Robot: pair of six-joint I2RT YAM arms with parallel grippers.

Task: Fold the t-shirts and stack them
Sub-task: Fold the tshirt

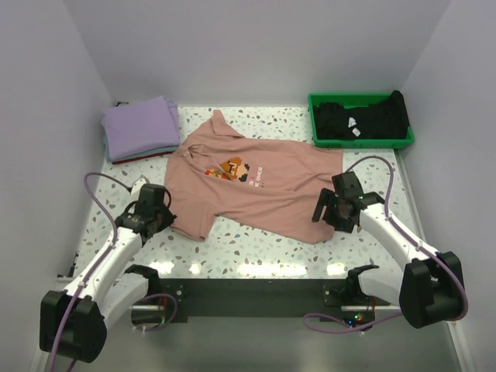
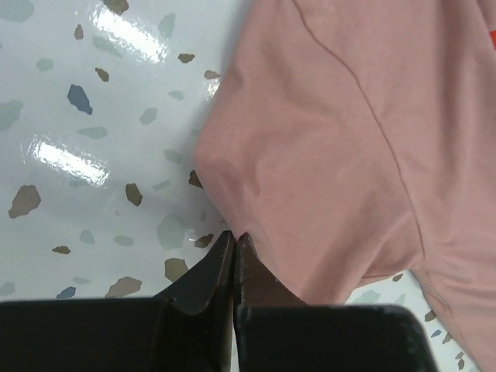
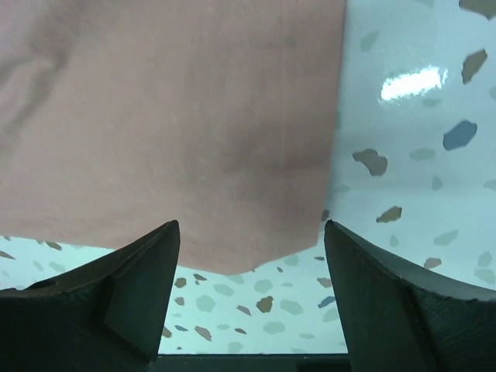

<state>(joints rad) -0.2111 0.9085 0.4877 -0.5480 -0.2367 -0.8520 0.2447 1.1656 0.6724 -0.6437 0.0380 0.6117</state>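
Observation:
The salmon-pink t-shirt (image 1: 267,190) lies spread flat in the middle of the table, print side up. My left gripper (image 1: 161,208) is at the outer edge of its left sleeve. In the left wrist view the jaws (image 2: 233,237) are shut, with the tips pinched on the sleeve edge (image 2: 341,147), which puckers there. My right gripper (image 1: 328,214) hovers open over the shirt's near right hem corner. In the right wrist view (image 3: 252,225) the corner of the cloth (image 3: 170,116) lies between the spread fingers. A folded lavender t-shirt (image 1: 139,128) sits at the back left. A black t-shirt (image 1: 360,118) lies in the tray.
The green plastic tray (image 1: 364,143) stands at the back right. The lavender shirt rests on a thin stack with a reddish edge (image 1: 143,157). White walls close in the speckled table (image 1: 256,248) on three sides. Bare tabletop shows along the near edge.

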